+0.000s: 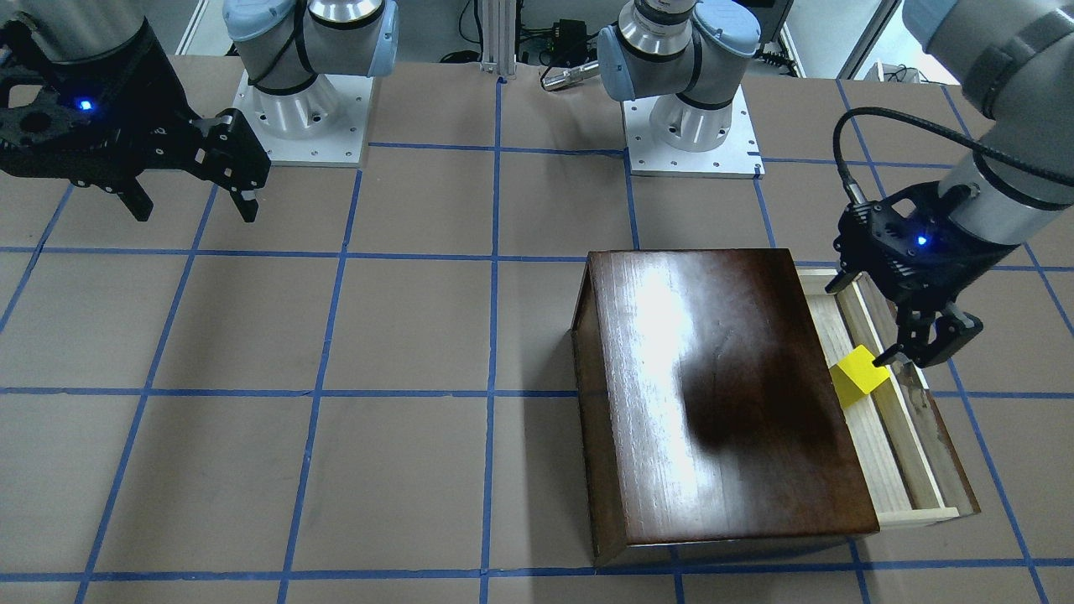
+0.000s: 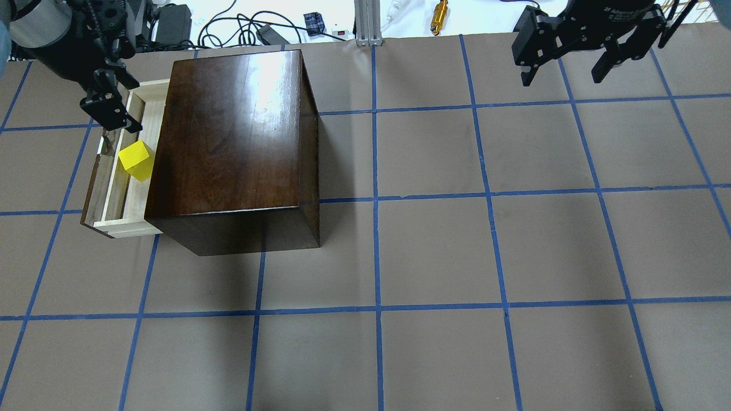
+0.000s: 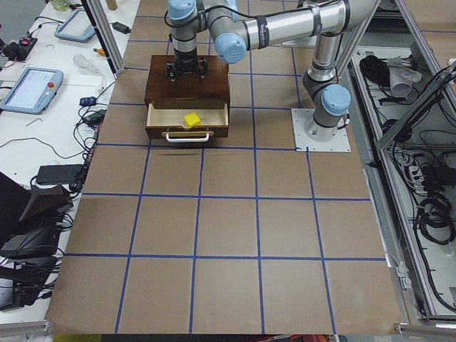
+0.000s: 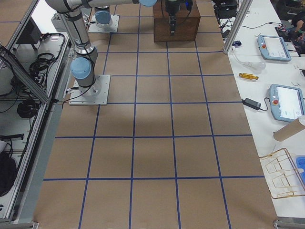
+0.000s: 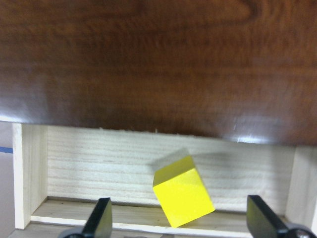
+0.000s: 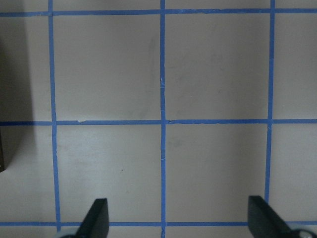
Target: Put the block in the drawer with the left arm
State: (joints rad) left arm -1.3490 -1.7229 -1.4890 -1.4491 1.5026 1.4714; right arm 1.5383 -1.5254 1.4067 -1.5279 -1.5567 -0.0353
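Observation:
The yellow block (image 1: 857, 377) lies tilted on one edge inside the open drawer (image 1: 916, 512) of the dark-brown wooden box (image 1: 722, 394). It also shows in the overhead view (image 2: 137, 161) and in the left wrist view (image 5: 183, 198). My left gripper (image 1: 910, 356), with the cable loop, hangs open just above the drawer. Its fingers (image 5: 101, 220) stand wide on either side of the block and do not touch it. My right gripper (image 2: 562, 77) is open and empty, high over the far side of the table.
The drawer (image 2: 111, 191) is pulled out on the box's side (image 2: 228, 131) towards the table's left end. The two arm bases (image 1: 302, 117) (image 1: 688, 126) stand at the robot's edge. Cables and a brass part (image 2: 438, 12) lie beyond the table's far edge.

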